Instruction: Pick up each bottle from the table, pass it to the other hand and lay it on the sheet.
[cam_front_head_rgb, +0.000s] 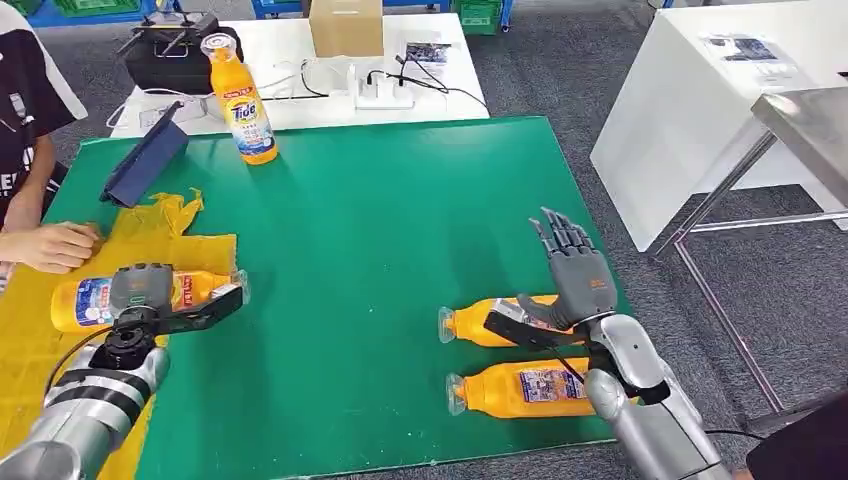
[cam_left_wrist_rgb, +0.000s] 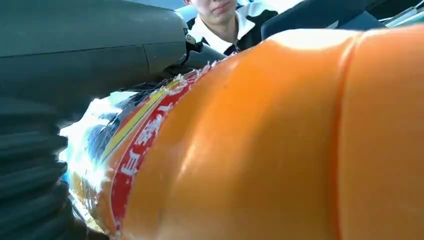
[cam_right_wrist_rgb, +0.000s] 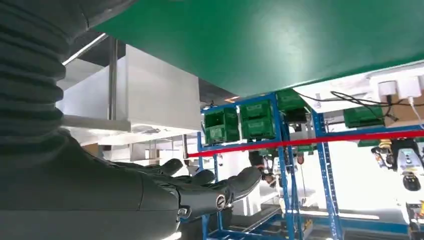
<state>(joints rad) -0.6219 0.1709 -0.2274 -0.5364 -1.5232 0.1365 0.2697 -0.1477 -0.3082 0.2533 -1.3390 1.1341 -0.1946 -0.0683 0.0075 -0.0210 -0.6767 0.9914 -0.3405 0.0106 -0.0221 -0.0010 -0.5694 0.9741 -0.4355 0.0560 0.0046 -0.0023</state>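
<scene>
At nine o'clock a person's hand (cam_front_head_rgb: 50, 246) rests on the crumpled yellow sheet (cam_front_head_rgb: 190, 245). Just beside it, the left hand (cam_front_head_rgb: 150, 297) grips an orange plastic bottle (cam_front_head_rgb: 85, 300) lying over the sheet. At eleven o'clock an orange Tide bottle (cam_front_head_rgb: 241, 101) stands upright on the green counter (cam_front_head_rgb: 370, 230). At four o'clock the right hand (cam_front_head_rgb: 572, 270) hovers with fingers spread and empty above two lying orange bottles (cam_front_head_rgb: 490, 322).

The standing orange bottle (cam_front_head_rgb: 243, 100) in the upper left of the head view says "Tide" on its label. The labels on the other bottles are too small or blurry to read.
</scene>
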